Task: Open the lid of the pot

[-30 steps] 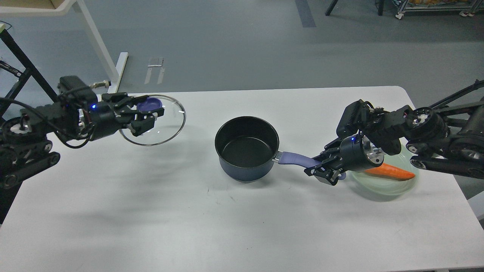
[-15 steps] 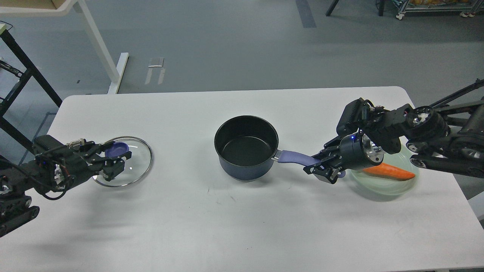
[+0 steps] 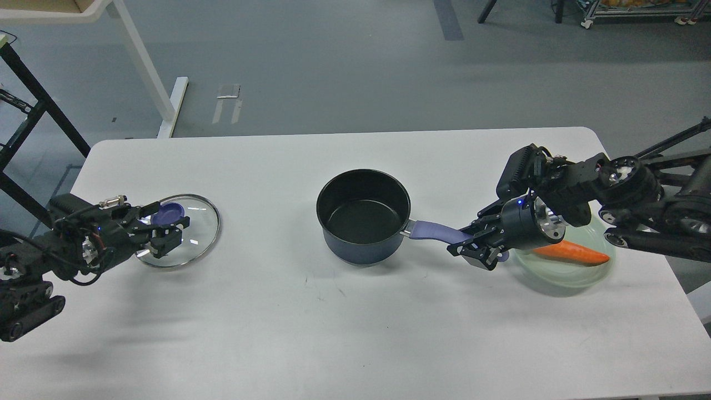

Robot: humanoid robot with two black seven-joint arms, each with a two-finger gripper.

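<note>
Take the pot [image 3: 364, 216] as your landmark. Far to its left, near the table's [image 3: 333, 322] left edge, your left gripper [image 3: 166, 225] is clamped on the knob [image 3: 170, 210] of the lid [image 3: 183, 230], one finger on each side. The lid is a round disc of clear glass with a thin metal rim; the knob is a smooth purple button. The lid sits on the table.

The pot stands open in the middle, round and deep, dark blue outside with a matte black lining, and nothing lies in it. Its handle [image 3: 439, 231], a smooth lilac bar on a short metal neck, points right.

At the end of that handle, your right gripper [image 3: 476, 250] is closed around the handle's tip, fingers above and below it.

Just right of the pot's handle, partly under your right wrist, sits a pale green, shallow, translucent plate [image 3: 572, 272]. On it lies a carrot [image 3: 575, 254], orange and tapered, its point toward the right.
</note>
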